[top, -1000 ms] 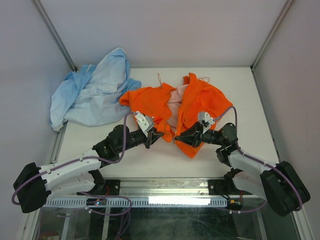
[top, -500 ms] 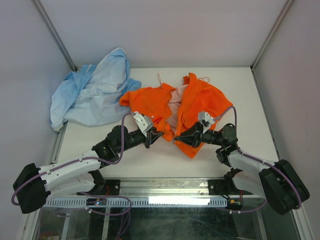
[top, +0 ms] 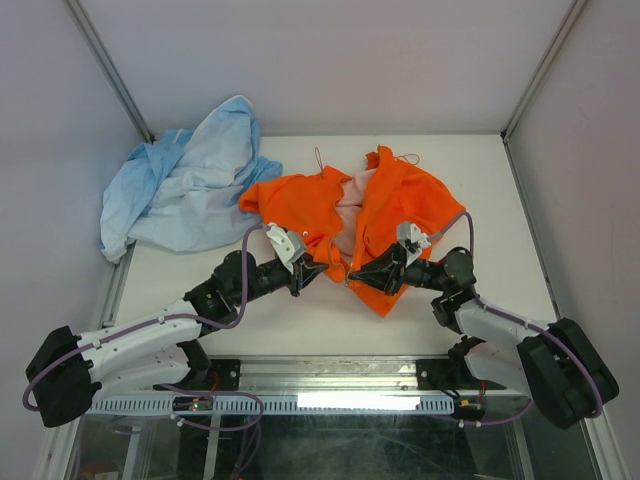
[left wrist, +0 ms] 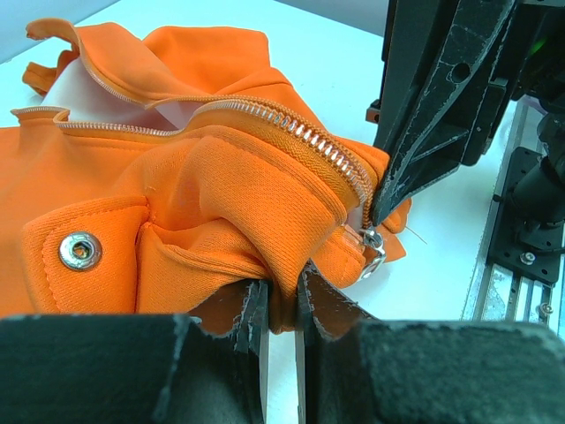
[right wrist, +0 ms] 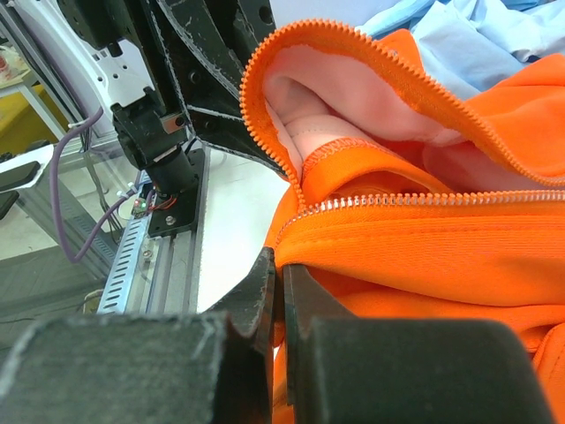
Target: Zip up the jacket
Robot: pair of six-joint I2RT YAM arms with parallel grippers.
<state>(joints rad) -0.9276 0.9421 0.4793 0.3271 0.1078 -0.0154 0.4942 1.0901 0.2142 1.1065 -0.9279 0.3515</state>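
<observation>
Looking down from above, we see the jacket [top: 400,200] lying open and bunched up in the middle of the table [top: 250,310], with its near hem between the two arms. The left gripper [top: 316,268] and the right gripper [top: 354,274] both reach that hem, and their tips come very close to each other. A light blue cloth [top: 185,190] sits at the far left, just touching the jacket's corner. From the left wrist, we see the left gripper [left wrist: 281,305] squeezed tight on a thick fold of orange cloth, which bulges up just past its fingers [left wrist: 250,322]. A snap button [left wrist: 79,251] is left of that fold, and the zipper teeth [left wrist: 300,132] run over the top of it. The little metal zipper pull [left wrist: 372,249] hangs just under the pointed tip of the right gripper [left wrist: 380,210]. From the right wrist, we see the right gripper [right wrist: 279,274] with its fingers [right wrist: 309,305] almost together on the jacket's orange edge, just below the zipper. The pink lining [right wrist: 353,106] shows where the jacket gapes open above them.
</observation>
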